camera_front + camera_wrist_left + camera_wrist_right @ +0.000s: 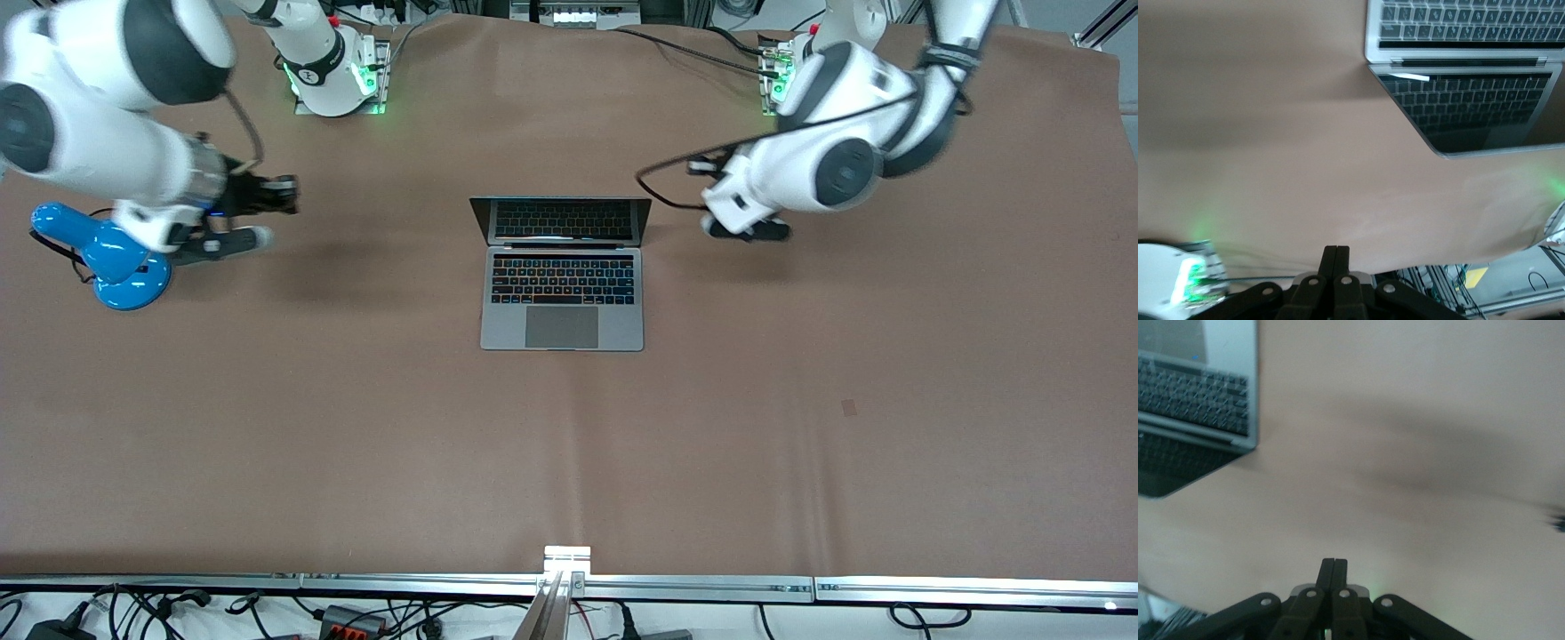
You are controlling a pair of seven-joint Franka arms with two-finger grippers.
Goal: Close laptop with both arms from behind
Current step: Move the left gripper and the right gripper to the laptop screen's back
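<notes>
While the laptop sits open near the middle of the brown table, a little above the centre of the front view, both arms hang on either side of it without touching it. Its dark screen stands up at the edge nearest the robots' bases, mirroring the black keys, and the grey trackpad faces the front camera.

The right hand shows at the left of the front view, over bare table between the laptop and a blue stand with a round base near the frame's left edge. In the right wrist view the two fingers are pressed flat together, holding nothing, with the laptop's corner in the upper left of that frame.

The left hand hangs at the right of the front view, just beside the laptop's screen edge and apart from it. In the left wrist view its fingers are likewise pressed together and empty, the laptop filling that frame's upper right.
</notes>
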